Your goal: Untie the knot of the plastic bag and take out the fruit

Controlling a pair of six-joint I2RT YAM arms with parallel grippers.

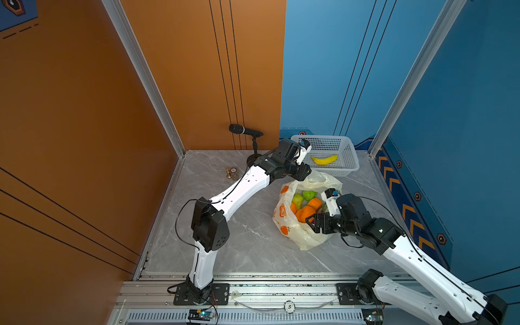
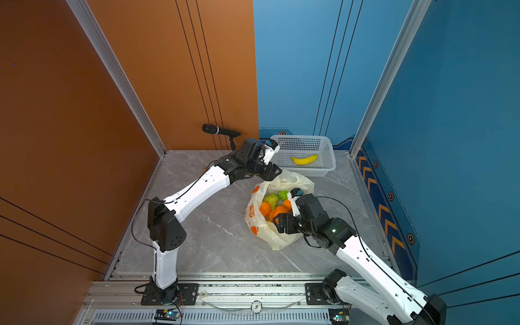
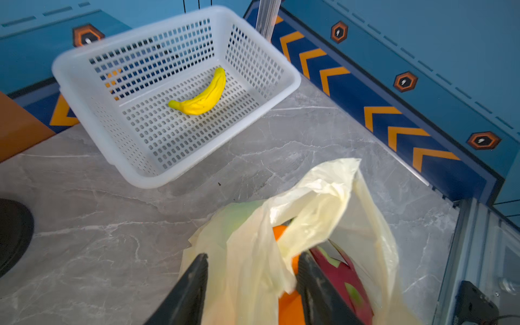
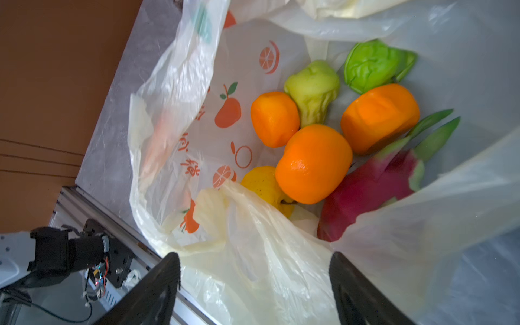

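**A:** Looking at both top views, where does the plastic bag (image 1: 302, 240) (image 2: 271, 239) lie?

**B:** On the grey marble table (image 1: 239, 242), right of centre and a little below the middle of the frame. Its mouth gapes upward, and the fruit shows inside.

**A:** Which fruit?

**B:** The right wrist view shows most of it. Three oranges (image 4: 313, 163) sit near the middle, with a lemon (image 4: 263, 183) half under a fold of film at lower centre. A dragon fruit (image 4: 371, 188) is at the right, and two green pieces (image 4: 312, 87) are toward the top.

**A:** And the right gripper (image 4: 254, 254)?

**B:** Its jaws are spread wide at the bottom edge of that view, over the near rim of the bag. Loose film lies between them, and nothing is pinched.

**A:** The left gripper (image 3: 252, 256)?

**B:** It is at the bottom centre of the left wrist view, at the bag's far rim. Its jaws stand apart too. A flap of pale-yellow plastic hangs between them, but they are not closed on it.

**A:** Anything else nearby?

**B:** A white basket (image 3: 84, 107) (image 1: 320, 137) stands just above the bag in the top views, against the blue wall, with a banana (image 3: 202, 95) on its floor. A microphone (image 1: 242, 130) stands to the left of the basket.
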